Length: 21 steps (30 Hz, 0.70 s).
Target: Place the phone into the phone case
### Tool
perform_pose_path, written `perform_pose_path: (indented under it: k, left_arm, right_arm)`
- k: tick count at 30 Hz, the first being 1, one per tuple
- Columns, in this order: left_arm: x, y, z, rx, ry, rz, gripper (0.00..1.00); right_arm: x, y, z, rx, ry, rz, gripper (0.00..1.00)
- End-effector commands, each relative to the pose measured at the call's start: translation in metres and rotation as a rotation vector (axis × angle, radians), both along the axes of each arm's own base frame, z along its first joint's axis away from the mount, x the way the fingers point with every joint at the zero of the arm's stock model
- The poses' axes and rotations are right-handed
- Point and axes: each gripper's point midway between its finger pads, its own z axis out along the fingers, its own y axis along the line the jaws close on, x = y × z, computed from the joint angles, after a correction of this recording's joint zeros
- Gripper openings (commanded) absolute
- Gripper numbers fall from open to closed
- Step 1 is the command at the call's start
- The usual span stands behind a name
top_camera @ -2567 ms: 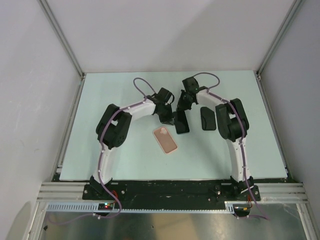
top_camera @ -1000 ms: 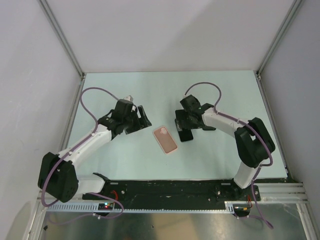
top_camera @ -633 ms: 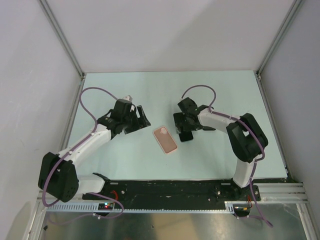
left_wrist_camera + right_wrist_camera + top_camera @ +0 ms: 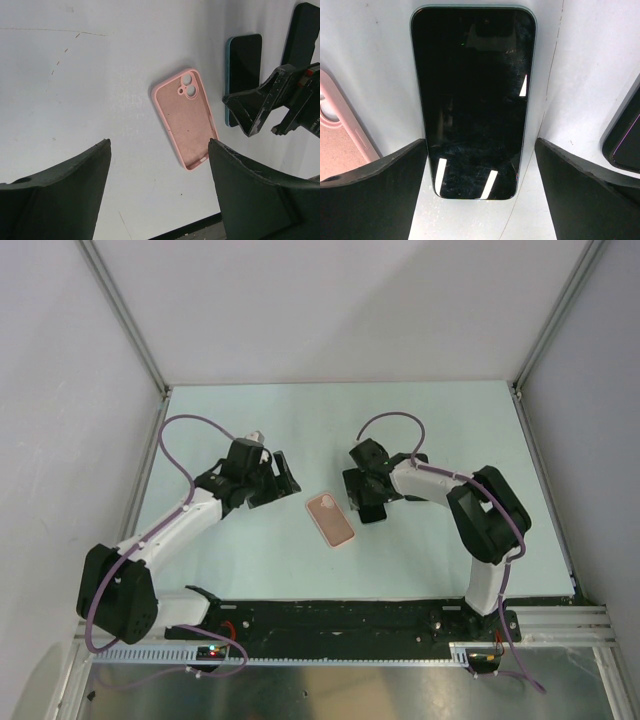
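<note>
The phone [image 4: 474,100] lies flat, black screen up, with a teal edge; the top view shows its near end [image 4: 372,510] under my right gripper [image 4: 364,486]. That gripper [image 4: 481,142] is open, a finger on each side of the phone's near end, the right one clearly apart from it. The salmon-pink phone case [image 4: 330,519] lies open side up just left of the phone, camera holes at its far end [image 4: 185,119]. My left gripper [image 4: 276,478] hovers left of the case, open and holding nothing [image 4: 157,145].
A second black slab [image 4: 300,32] lies right of the phone, its edge showing in the right wrist view [image 4: 625,135]. The pale table [image 4: 250,420] is walled by grey panels and aluminium posts. A black bar runs along the near edge [image 4: 340,615].
</note>
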Motion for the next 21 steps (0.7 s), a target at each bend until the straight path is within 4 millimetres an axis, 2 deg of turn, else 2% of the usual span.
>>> perform_pose_path:
  k: [1,5,11,14,17,21]
  left_arm:
    - [0.002,0.0,0.001,-0.013,-0.016,-0.004,0.83]
    - [0.001,0.001,0.002,-0.015,-0.017,0.0,0.83]
    - [0.001,0.001,0.0,-0.018,-0.011,0.005,0.83]
    - [-0.001,0.0,-0.002,-0.027,-0.002,0.009,0.83]
    - [-0.002,-0.002,-0.006,-0.042,0.01,0.016,0.83]
    - [-0.004,-0.005,-0.014,-0.067,0.03,0.038,0.82]
  right_arm:
    - [-0.005,-0.002,-0.01,-0.029,0.023,0.0,0.91]
    - [-0.009,-0.001,-0.013,-0.015,0.039,0.003,0.77]
    - [-0.016,0.004,-0.015,0.004,0.064,0.016,0.46]
    - [-0.017,0.005,-0.006,0.04,0.073,0.017,0.32]
    - [-0.017,0.011,0.011,0.137,0.092,0.025,0.23]
    - [-0.018,0.016,0.029,0.254,0.126,0.038,0.2]
